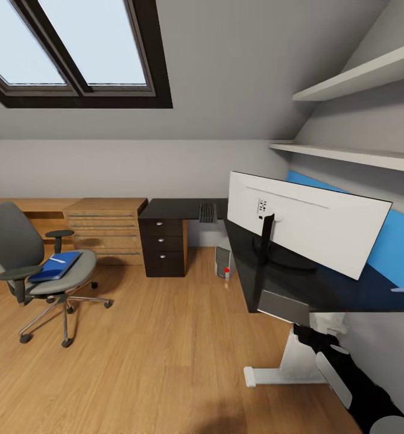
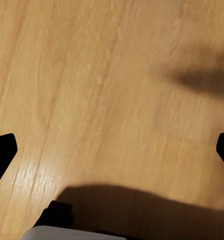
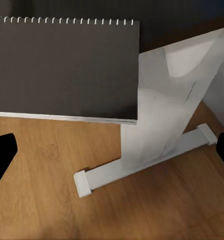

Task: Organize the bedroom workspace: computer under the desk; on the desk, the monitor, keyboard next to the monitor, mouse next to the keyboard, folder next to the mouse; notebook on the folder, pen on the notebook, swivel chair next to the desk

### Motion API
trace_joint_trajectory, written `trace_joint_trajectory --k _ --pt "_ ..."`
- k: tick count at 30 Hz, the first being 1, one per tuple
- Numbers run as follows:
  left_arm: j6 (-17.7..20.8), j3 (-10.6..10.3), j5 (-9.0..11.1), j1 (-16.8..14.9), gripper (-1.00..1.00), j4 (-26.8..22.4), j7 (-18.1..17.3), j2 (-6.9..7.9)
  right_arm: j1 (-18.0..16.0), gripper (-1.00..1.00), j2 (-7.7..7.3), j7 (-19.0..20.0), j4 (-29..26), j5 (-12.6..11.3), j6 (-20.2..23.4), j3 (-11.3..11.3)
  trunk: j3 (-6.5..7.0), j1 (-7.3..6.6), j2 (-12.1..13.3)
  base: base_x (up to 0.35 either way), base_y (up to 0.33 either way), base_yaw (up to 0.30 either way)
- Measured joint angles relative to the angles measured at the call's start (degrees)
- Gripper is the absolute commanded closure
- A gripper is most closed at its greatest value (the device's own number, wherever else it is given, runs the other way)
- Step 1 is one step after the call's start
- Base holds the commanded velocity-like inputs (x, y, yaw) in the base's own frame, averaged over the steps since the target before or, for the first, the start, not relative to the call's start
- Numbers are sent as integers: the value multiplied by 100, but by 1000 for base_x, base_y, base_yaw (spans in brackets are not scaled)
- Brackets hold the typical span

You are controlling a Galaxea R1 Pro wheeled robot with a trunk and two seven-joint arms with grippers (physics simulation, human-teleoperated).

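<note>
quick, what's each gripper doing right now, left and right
Left gripper: open, empty, over bare wooden floor.
Right gripper: open, empty, near the desk.

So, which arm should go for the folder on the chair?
Left, probably. The folder lies on the swivel chair at the robot's left, and the left gripper is open. The right arm is low by the desk leg.

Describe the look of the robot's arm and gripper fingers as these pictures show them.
In the head view, the right arm is made of glossy black segments with a pale grey-white panel along its upper side and a white fitting near the wrist. In both wrist views, the fingertips are plain matte black, wedge-shaped with blunt tips. No cables or markings are visible.
</note>
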Motion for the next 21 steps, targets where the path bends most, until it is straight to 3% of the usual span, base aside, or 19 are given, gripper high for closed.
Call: trace_joint_trajectory --k 4,5,8,14,21 --pt "4 -1 1 0 -100 1 4 -1 0 -100 8 2 10 -195 -25 -471 0 -1 0 -12 0 0" --pt "5 2 2 0 -100 2 7 2 -1 -100 12 -4 15 -358 -35 -681 0 -1 1 -6 0 0" --pt "5 4 6 0 -100 3 9 5 -1 -100 11 -18 25 -615 -48 -875 0 -1 0 -4 0 0" --pt "6 6 9 0 -100 3 10 7 -1 -100 -3 -14 46 -1005 -65 -1050 0 -1 0 -1 0 0" --pt "6 11 17 0 -100 4 12 8 -1 -100 35 121 48 -1182 -160 -1089 0 -1 0 0 0 0"
